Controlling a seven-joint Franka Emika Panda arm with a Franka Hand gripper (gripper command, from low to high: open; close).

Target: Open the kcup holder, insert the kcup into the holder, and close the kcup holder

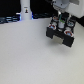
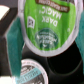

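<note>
The black kcup holder (image 1: 60, 34) stands on the white table toward the exterior view's right. My gripper (image 1: 60, 21) hangs directly over it. In the wrist view the kcup (image 2: 45, 25) fills the middle, its round green top reading "Dark Magic", and my teal fingers (image 2: 12, 34) press against it on both sides. Under it lie the holder's dark round pod slots (image 2: 65, 65), one of them holding another pod with a whitish top. From the exterior view I cannot tell how far the tray is pulled out.
A tall white bottle-like object (image 1: 25, 10) with a dark marking stands at the back on the exterior view's left. The white table (image 1: 30, 60) spreads out in front of the holder. Dark clutter lines the back edge.
</note>
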